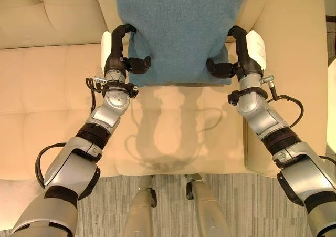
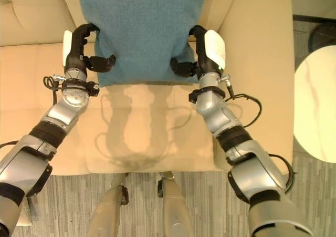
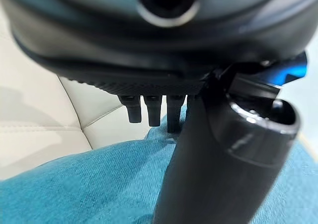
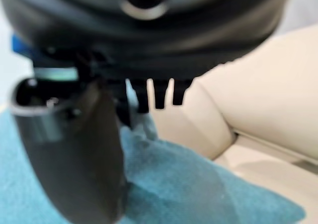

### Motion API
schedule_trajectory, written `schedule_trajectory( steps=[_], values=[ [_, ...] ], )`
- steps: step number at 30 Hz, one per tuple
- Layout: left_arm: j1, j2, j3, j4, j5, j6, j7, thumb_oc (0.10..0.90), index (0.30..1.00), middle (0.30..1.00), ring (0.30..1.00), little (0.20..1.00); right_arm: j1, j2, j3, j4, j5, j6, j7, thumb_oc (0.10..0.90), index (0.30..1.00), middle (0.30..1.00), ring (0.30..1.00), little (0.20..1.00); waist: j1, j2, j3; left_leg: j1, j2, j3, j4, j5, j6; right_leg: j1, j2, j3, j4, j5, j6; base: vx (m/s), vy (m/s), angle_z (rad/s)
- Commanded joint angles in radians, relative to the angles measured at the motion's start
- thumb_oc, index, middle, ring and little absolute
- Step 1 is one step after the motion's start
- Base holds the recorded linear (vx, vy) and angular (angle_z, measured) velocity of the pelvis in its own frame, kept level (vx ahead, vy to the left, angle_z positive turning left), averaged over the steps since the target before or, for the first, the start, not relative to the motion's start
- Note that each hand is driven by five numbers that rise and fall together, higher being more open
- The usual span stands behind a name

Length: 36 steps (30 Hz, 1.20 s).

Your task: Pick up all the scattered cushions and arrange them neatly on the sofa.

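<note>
The teal cushion (image 1: 178,27) rests on the cream sofa (image 1: 47,84) seat, being released at its side edges by the left hand (image 1: 118,53) and the right hand (image 1: 244,55). Both wrist views show thumbs over the fabric. The right eye view adds a round white table (image 2: 315,105) on grey floor (image 2: 310,163).

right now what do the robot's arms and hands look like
Both arms are silver-grey metal segments joined by black bands, with black cables looping at the wrists. The left hand and right hand are dark, with black fingers and a white cover on each.
</note>
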Motion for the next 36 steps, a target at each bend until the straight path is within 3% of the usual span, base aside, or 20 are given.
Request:
schedule_trajectory(
  steps=[1,4,6,12,14,15,16,19,20,24,29,30,36],
  values=[
    [-0.038,0.007,0.055,-0.096,0.035,-0.105,0.012,0.800,0.900,0.900,0.900,0.900,-0.015,0.020,-0.056,-0.117,0.006,-0.115,-0.015,0.800,0.900,0.900,0.900,0.900,0.009,-0.037,-0.112,0.052,-0.088,-0.049,0.001,-0.145,0.017,0.158,0.048,0.039,-0.238,-0.020,0.026,0.01,-0.015,-0.07],
    [-0.016,0.021,0.068,-0.116,0.025,-0.110,0.004,0.800,0.900,0.900,0.900,0.900,0.009,0.005,-0.066,-0.139,0.015,-0.120,-0.002,0.800,0.900,0.900,0.900,0.900,0.010,-0.037,-0.119,0.064,-0.088,-0.045,-0.006,-0.146,0.018,0.168,0.050,0.039,-0.244,-0.021,0.026,0.04,-0.007,-0.06],
    [0.085,0.082,0.127,-0.190,-0.013,-0.131,-0.029,0.800,0.900,0.900,0.900,0.900,0.121,-0.065,-0.107,-0.218,0.071,-0.139,0.072,0.800,0.900,0.900,0.900,0.900,0.010,-0.035,-0.150,0.108,-0.089,-0.038,-0.033,-0.143,0.018,0.205,0.056,0.038,-0.252,-0.026,0.025,0.08,0.000,-0.08],
    [0.295,0.141,0.250,-0.321,-0.059,-0.164,-0.074,0.800,0.900,0.900,0.900,0.900,0.346,-0.197,-0.206,-0.334,0.080,-0.155,0.170,0.800,0.900,0.900,0.900,0.900,0.006,-0.029,-0.180,0.174,-0.090,-0.030,-0.057,-0.150,0.016,0.270,0.060,0.032,-0.263,-0.042,0.027,0.06,0.004,0.00],
    [0.464,0.167,0.343,-0.408,-0.062,-0.176,-0.109,0.800,0.900,0.900,0.900,0.900,0.518,-0.248,-0.329,-0.408,0.054,-0.171,0.191,0.800,0.900,0.900,0.900,0.900,0.001,-0.023,-0.189,0.212,-0.089,-0.026,-0.061,-0.156,0.015,0.306,0.056,0.026,-0.267,-0.051,0.029,0.04,-0.003,0.03],
    [0.465,0.167,0.342,-0.408,-0.061,-0.176,-0.109,0.800,0.900,0.900,0.900,0.900,0.519,-0.248,-0.330,-0.409,0.054,-0.171,0.191,0.800,0.900,0.900,0.900,0.900,0.001,-0.023,-0.189,0.213,-0.089,-0.026,-0.061,-0.156,0.015,0.307,0.056,0.026,-0.267,-0.051,0.029,0.04,0.005,-0.01],
    [0.585,0.166,0.409,-0.459,-0.054,-0.184,-0.125,0.800,0.900,0.900,0.900,0.900,0.637,-0.244,-0.426,-0.444,0.044,-0.181,0.199,0.800,0.900,0.900,0.900,0.900,-0.001,-0.017,-0.190,0.234,-0.089,-0.025,-0.062,-0.161,0.016,0.329,0.055,0.025,-0.266,-0.058,0.030,0.00,0.000,0.00],
    [0.727,0.134,0.475,-0.496,-0.051,-0.184,-0.157,0.800,0.900,0.900,0.900,0.900,0.775,-0.223,-0.509,-0.466,0.028,-0.191,0.213,0.800,0.900,0.900,0.900,0.900,-0.003,-0.012,-0.194,0.262,-0.090,-0.026,-0.062,-0.170,0.017,0.358,0.051,0.020,-0.265,-0.071,0.031,-0.01,-0.006,0.01],
    [0.839,0.100,0.519,-0.518,-0.048,-0.180,-0.184,0.800,0.900,0.900,0.900,0.900,0.881,-0.186,-0.577,-0.466,0.019,-0.187,0.226,0.800,0.900,0.900,0.900,0.900,-0.004,-0.007,-0.204,0.274,-0.090,-0.027,-0.062,-0.168,0.017,0.372,0.051,0.016,-0.262,-0.076,0.030,-0.03,-0.024,0.12],
    [1.055,-0.005,0.581,-0.494,-0.068,-0.161,-0.250,0.800,0.900,0.900,0.900,0.900,1.039,-0.070,-0.634,-0.417,0.003,-0.184,0.256,0.800,0.900,0.900,0.900,0.900,-0.001,-0.003,-0.218,0.311,-0.088,-0.029,-0.062,-0.173,0.018,0.410,0.049,0.001,-0.253,-0.090,0.030,-0.03,-0.025,0.14],
    [1.186,-0.091,0.570,-0.317,-0.029,-0.109,-0.318,0.800,0.900,0.900,0.900,0.900,1.118,0.041,-0.621,-0.281,0.014,-0.177,0.303,0.800,0.900,0.900,0.900,0.900,0.006,-0.003,-0.238,0.345,-0.082,-0.027,-0.062,-0.172,0.021,0.449,0.051,-0.008,-0.245,-0.097,0.028,-0.03,-0.031,0.12],
    [1.225,-0.128,0.560,-0.216,-0.017,-0.087,-0.346,0.800,0.900,0.900,0.900,0.900,1.138,0.084,-0.592,-0.211,0.027,-0.177,0.324,0.800,0.900,0.900,0.900,0.900,0.010,-0.004,-0.250,0.368,-0.080,-0.028,-0.061,-0.175,0.022,0.475,0.053,-0.011,-0.240,-0.107,0.026,0.00,-0.055,0.03],
    [1.218,-0.197,0.498,0.058,0.044,-0.064,-0.370,0.800,0.900,0.900,0.900,0.900,1.111,0.144,-0.465,0.012,-0.039,-0.170,0.318,0.800,0.900,0.900,0.900,0.900,0.022,-0.016,-0.241,0.394,-0.067,-0.026,-0.029,-0.174,0.008,0.543,0.058,-0.029,-0.258,-0.119,0.016,-0.07,-0.059,0.06]
  ],
)
